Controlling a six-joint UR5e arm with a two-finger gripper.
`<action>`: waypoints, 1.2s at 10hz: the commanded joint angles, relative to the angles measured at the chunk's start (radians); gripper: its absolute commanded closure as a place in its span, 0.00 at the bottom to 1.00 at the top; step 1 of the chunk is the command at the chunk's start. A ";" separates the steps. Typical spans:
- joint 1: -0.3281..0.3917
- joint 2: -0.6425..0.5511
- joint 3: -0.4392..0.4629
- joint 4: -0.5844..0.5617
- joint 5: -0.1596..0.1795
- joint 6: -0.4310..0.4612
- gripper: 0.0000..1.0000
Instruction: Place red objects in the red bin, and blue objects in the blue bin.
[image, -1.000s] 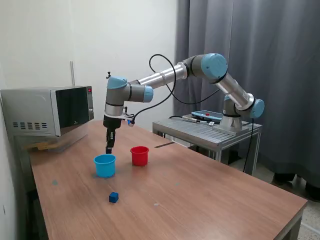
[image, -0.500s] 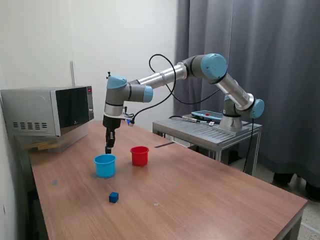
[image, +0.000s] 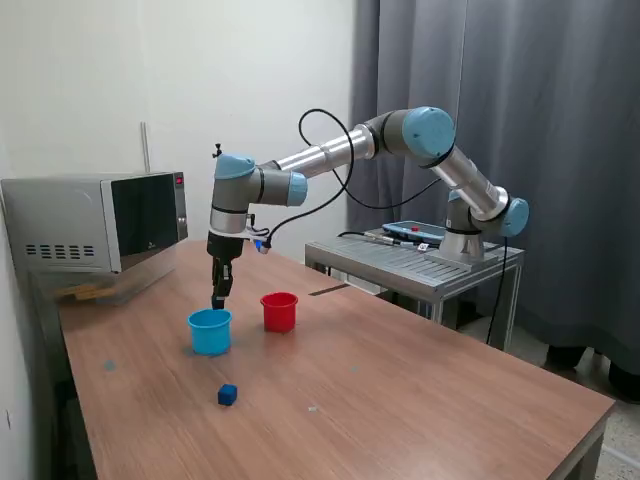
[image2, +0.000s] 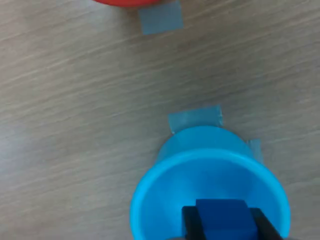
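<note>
My gripper (image: 217, 297) hangs just above the light blue bin (image: 210, 331), pointing straight down. In the wrist view the gripper (image2: 221, 220) is shut on a dark blue cube (image2: 221, 216), which sits over the open mouth of the blue bin (image2: 165, 200). The red bin (image: 279, 311) stands to the exterior view's right of the blue one; only its edge (image2: 131, 2) shows in the wrist view. Another dark blue cube (image: 228, 395) lies on the wooden table (image: 400, 400) nearer the camera. No red cube shows in either view.
A microwave (image: 95, 222) stands at the table's back, on the exterior view's left. A metal stand (image: 420, 260) carrying the arm's base is beyond the table on the right. Bits of grey-blue tape (image2: 195, 118) mark the table by the bins.
The gripper with the blue cube has shifted only very slightly over the blue bin. Nothing else has moved.
</note>
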 joint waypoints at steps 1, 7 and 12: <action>0.005 0.000 -0.002 -0.006 0.032 -0.034 1.00; 0.008 0.000 0.001 -0.008 0.046 -0.038 1.00; 0.008 0.000 0.004 -0.008 0.043 -0.038 1.00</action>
